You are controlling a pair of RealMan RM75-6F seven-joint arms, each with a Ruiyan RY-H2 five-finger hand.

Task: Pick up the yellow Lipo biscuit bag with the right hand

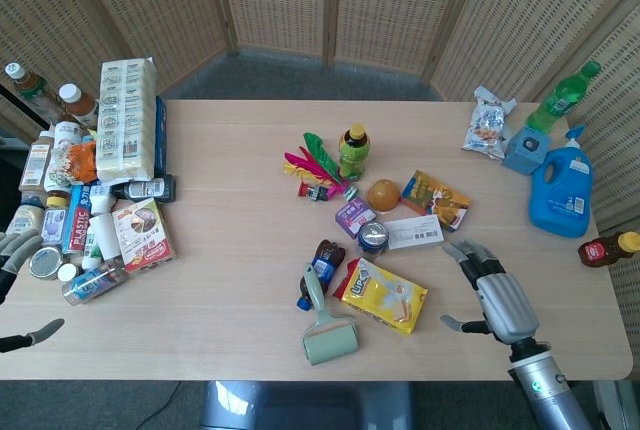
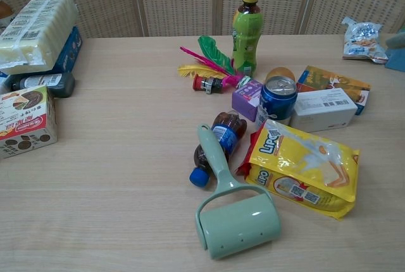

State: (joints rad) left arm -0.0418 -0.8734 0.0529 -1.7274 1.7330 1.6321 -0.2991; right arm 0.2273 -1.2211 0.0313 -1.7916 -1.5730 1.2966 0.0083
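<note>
The yellow Lipo biscuit bag (image 1: 384, 295) (image 2: 302, 167) lies flat near the table's front, just right of the green lint roller (image 1: 326, 330) (image 2: 235, 216). My right hand (image 1: 492, 295) hovers to the right of the bag with its fingers spread, holding nothing and a short gap away from it. My left hand (image 1: 14, 255) shows only at the far left edge of the head view, fingers apart and empty. The chest view shows neither hand clearly.
Behind the bag stand a blue can (image 1: 373, 237), a white box (image 1: 414, 232), a purple box (image 1: 354, 216) and an orange snack pack (image 1: 436, 198). A cola bottle (image 1: 321, 266) lies left of it. A blue detergent jug (image 1: 561, 189) stands at the right.
</note>
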